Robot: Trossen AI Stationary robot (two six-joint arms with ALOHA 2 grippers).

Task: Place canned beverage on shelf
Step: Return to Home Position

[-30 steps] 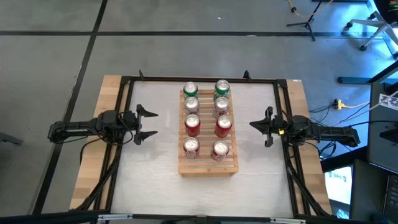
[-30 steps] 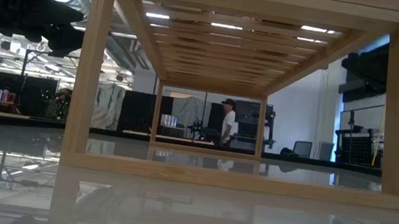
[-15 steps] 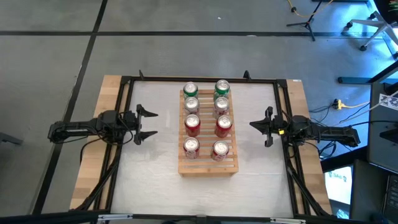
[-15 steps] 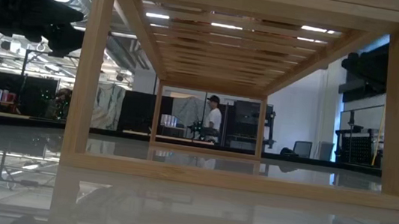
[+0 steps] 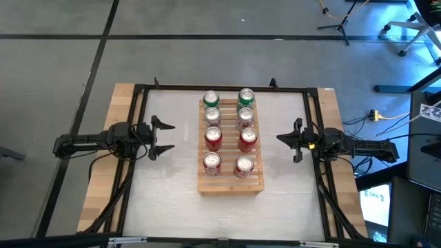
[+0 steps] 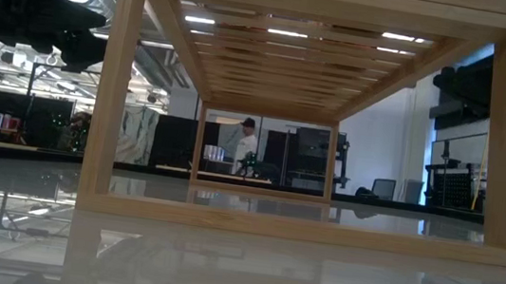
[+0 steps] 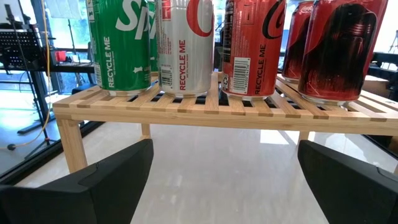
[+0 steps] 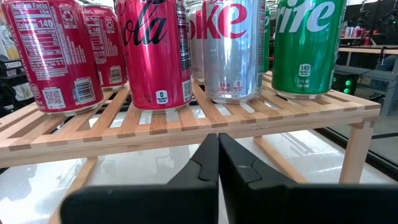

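A pale bamboo-coloured shelf of flat wooden slats (image 5: 231, 184) stands in the middle of the white surface with wooden edges (image 5: 172, 200). Eight upright drink cans sit on the shelf in two columns of four. At the far end is a pair of green aluminium cans (image 5: 211, 98), next a pair of silver cans (image 5: 212, 115), then a pair of bright red cans (image 5: 213, 138). At the near end stands a last pair of cans (image 5: 212, 162) with silver tops and red showing on their sides. The left wrist view shows the left one of that last pair as a dark red and black can (image 7: 339, 50), standing on the slats in line with a red, a silver and a green one. The left end effector (image 5: 165, 136) sits well above the surface off the shelf's left side, apart from it and pointing toward it. Its two dark fingers (image 7: 106, 180) are spread wide and hold nothing. The right end effector (image 5: 281, 138) sits off the shelf's right side, also apart and facing the cans, with its fingers pressed together and nothing between them. In the low view the shelf's wooden frame fills the picture. Through the frame a person in a light top (image 6: 246, 146) shows far back in the room.
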